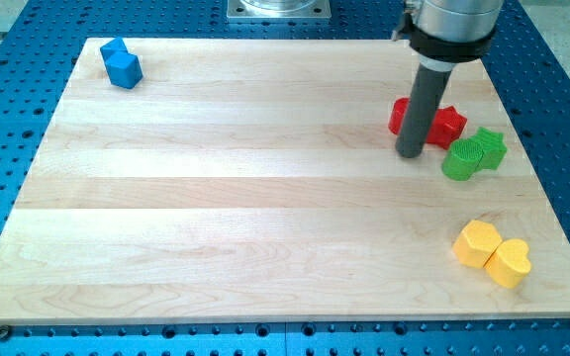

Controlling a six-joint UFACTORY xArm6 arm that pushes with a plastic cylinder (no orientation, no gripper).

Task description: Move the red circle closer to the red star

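Note:
My tip (410, 154) rests on the board at the view's right, directly in front of two red blocks. One red block (400, 115) shows to the left of the rod and one (449, 124) to its right; the rod hides their middle, so I cannot tell which is the circle and which the star, nor whether they touch. The tip stands just below the left red block and left of the green blocks.
A green round block (460, 159) and a green star-like block (489, 146) sit just right of the tip. Two yellow blocks (477, 243) (509, 262) lie at the lower right. Two blue blocks (122, 65) sit at the upper left. The wooden board's edge (265, 321) runs along the bottom.

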